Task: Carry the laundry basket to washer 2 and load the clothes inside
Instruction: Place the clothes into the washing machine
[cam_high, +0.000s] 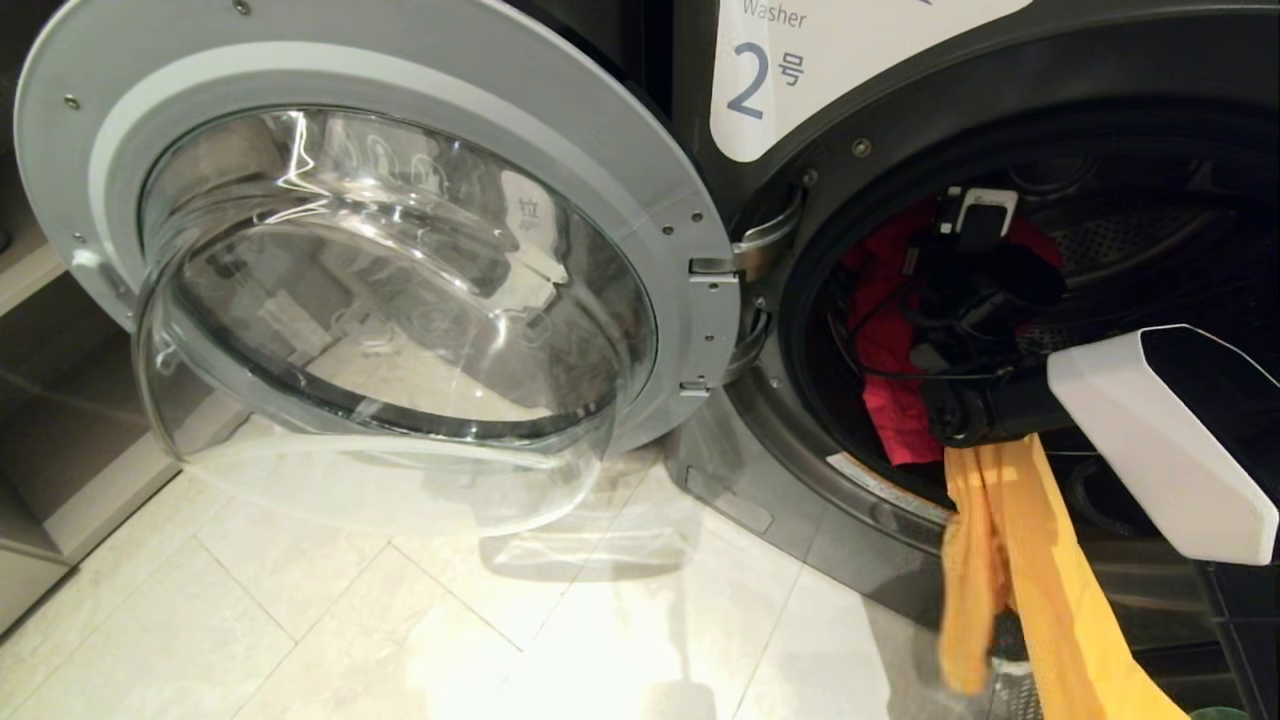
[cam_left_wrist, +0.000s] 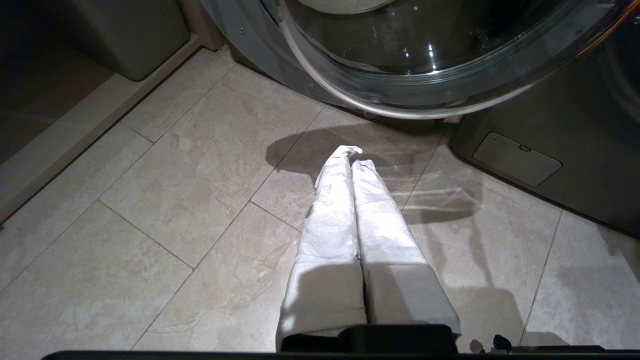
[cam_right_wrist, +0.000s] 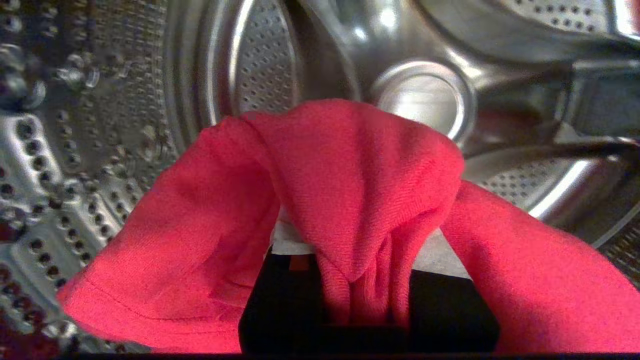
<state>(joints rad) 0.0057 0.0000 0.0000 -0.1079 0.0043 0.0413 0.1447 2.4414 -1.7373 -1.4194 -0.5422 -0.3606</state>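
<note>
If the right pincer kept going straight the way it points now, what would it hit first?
Probably the drum's back wall inside washer 2. The right pincer, shut on the pink garment, faces the steel hub; nothing else shows between, though the draped cloth hides part of the path.

One washer (cam_high: 900, 120), two garments: one pink (cam_high: 885, 330), one yellow (cam_high: 1030, 560)

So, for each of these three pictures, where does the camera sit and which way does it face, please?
Head view: high on the robot, looking down at washer 2, door open; the right arm reaches into the drum.
Left wrist view: behind the left tool, shut, facing the tiled floor.
Right wrist view: behind the right tool, inside the drum, shut on the pink garment.
Shared: head and right wrist views show the pink garment; head and left wrist views show the glass door.
</note>
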